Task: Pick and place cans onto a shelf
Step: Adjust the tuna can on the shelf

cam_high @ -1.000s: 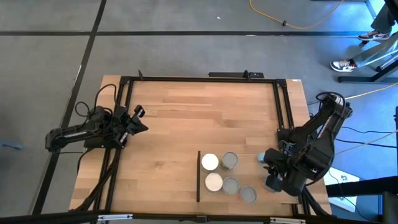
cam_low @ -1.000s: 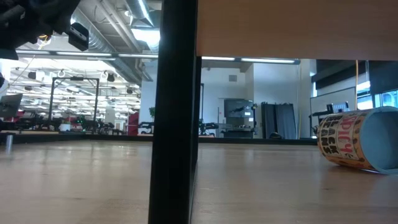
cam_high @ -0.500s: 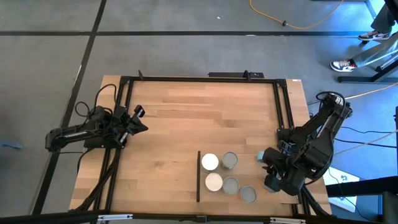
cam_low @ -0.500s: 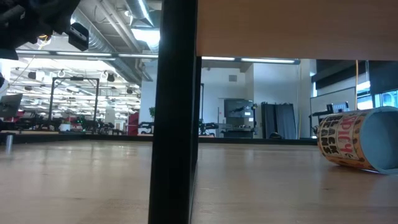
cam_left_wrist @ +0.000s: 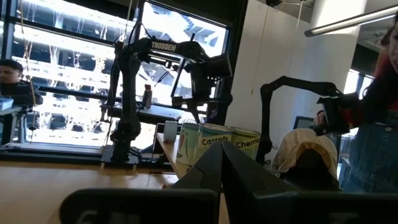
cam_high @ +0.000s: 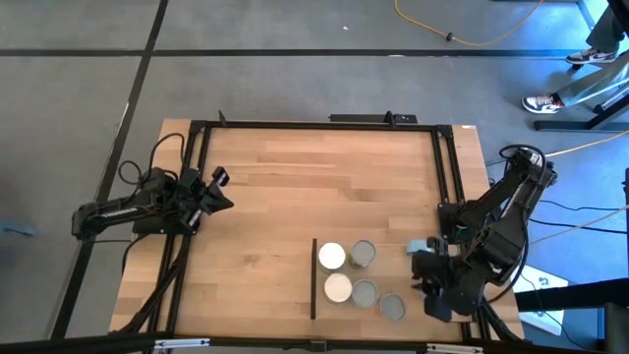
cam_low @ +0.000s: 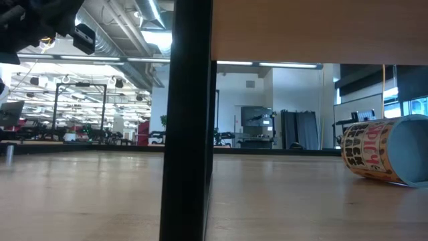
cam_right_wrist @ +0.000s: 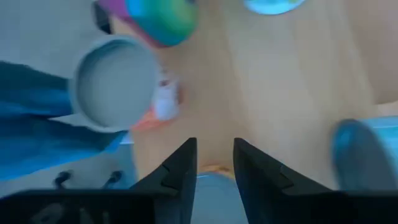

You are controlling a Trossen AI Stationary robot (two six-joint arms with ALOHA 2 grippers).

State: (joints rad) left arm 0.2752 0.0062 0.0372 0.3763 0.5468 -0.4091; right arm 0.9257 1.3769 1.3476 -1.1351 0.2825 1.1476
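Observation:
Several cans stand in a cluster on the shelf [cam_high: 346,315], right of its dark strip [cam_high: 314,278]: two white-topped [cam_high: 331,256] and three grey-topped [cam_high: 365,293]. My right gripper [cam_high: 439,295] hovers just right of them, near the table's near right corner, fingers a little apart and empty [cam_right_wrist: 215,146]. In the right wrist view a grey-topped can with an orange label [cam_right_wrist: 115,84] stands off to one side, and another can [cam_right_wrist: 367,155] to the other. In the low view an orange-labelled can [cam_low: 378,157] lies tilted on the wood. My left gripper [cam_high: 221,192] waits shut at the left edge.
A small pale-blue object [cam_high: 418,246] lies on the table right of the cans. The black table frame [cam_high: 447,177] runs close by my right arm. A black post [cam_low: 187,120] stands in the low view. Bare wood [cam_high: 314,187] stretches across the table's middle and far side.
My right gripper has moved a little toward the table's near edge, and now covers a blue-grey round thing that showed beside it before. The cans on the shelf have stayed where they were.

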